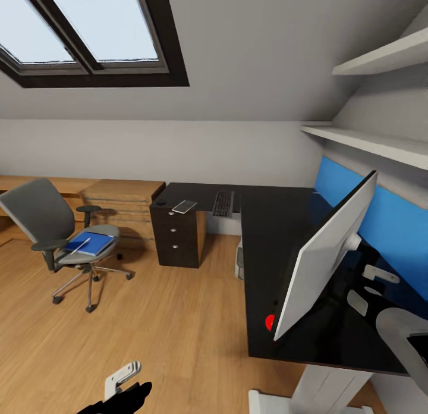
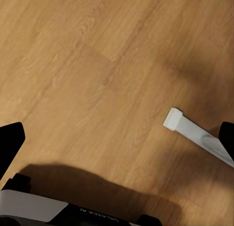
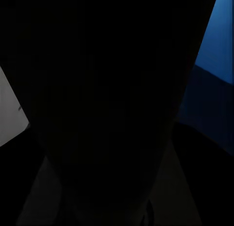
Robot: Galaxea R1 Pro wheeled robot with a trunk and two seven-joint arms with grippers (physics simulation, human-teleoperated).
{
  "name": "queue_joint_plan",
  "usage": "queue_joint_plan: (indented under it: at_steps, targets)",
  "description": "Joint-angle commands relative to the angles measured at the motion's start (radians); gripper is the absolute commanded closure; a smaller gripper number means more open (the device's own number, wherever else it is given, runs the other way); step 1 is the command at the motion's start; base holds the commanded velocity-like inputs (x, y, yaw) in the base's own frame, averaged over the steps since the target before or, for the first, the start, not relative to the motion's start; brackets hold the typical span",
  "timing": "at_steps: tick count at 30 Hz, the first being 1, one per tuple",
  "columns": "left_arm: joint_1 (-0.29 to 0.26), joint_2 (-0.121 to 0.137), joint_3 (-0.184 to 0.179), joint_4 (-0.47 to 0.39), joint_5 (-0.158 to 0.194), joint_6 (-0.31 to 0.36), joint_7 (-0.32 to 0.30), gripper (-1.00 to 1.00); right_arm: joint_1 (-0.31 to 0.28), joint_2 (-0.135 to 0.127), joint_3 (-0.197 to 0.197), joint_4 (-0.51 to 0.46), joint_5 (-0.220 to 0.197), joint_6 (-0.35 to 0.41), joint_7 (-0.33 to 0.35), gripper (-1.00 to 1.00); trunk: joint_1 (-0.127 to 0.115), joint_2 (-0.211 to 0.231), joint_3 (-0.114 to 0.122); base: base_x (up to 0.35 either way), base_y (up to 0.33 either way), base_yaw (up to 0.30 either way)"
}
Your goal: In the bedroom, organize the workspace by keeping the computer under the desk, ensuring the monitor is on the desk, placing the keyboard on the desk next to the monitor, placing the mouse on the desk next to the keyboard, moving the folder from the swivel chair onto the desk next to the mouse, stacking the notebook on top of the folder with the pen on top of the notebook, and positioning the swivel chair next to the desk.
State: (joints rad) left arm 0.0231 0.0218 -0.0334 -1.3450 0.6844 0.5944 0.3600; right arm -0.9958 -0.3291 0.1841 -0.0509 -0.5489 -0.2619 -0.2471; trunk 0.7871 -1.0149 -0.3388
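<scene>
Swivel chair [image 1: 56, 235] stood at far left on the wooden floor [image 1: 166, 331], well apart from the surface [image 1: 261, 271], carrying the blue folder [image 1: 90, 243] on its seat with a thin pale pen [image 1: 77, 247] lying across it. Drawer unit [image 1: 177, 235] sat under the surface's left end; a small flat item [image 1: 185, 206], identity uncertain, lay above it, with the keyboard [image 1: 223, 203] just beside on the right. Monitor [image 1: 327, 256] stood on the near leg of the surface, silver back showing, tilted, its lower corner with the red dot [image 1: 270, 322] near the front edge. Left gripper [image 1: 122, 379] hung low over bare floor, jaws spread. Right gripper [image 1: 371, 286] sat behind the monitor near its stand; whether its jaws were spread or pinching could not be told, the wrist view being almost black. Risk, as judged: a push from behind could tip the monitor over the near edge. Open room: wide floor between chair and surface; free top around the keyboard.
</scene>
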Motion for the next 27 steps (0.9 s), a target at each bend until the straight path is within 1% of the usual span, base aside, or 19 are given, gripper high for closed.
queue_joint_plan:
  at_steps: [1,7,16,27]
  targets:
    - [0.0,0.001,-0.002,-0.002,0.011,0.001,0.01,-1.0,-0.001,0.0,0.007,-0.002,0.002,-0.001,-0.003,1.0,0.0,-0.001,-0.001,0.0,-0.058,0.0]
    - [0.0,0.001,0.0,-0.002,0.011,0.0,0.01,-1.0,-0.001,0.001,0.01,-0.001,0.003,-0.001,-0.002,1.0,0.0,-0.001,-0.001,0.038,-0.027,0.0]
    - [0.0,0.001,0.001,-0.002,0.011,-0.002,0.01,-1.0,-0.001,0.001,0.015,-0.001,0.003,-0.002,-0.002,1.0,0.0,-0.001,-0.001,0.265,-0.108,0.0]
    - [0.0,0.001,0.002,-0.002,0.011,-0.005,0.01,-1.0,-0.001,0.002,0.023,-0.001,0.003,-0.002,-0.002,1.0,0.0,-0.001,-0.001,0.249,-0.194,0.0]
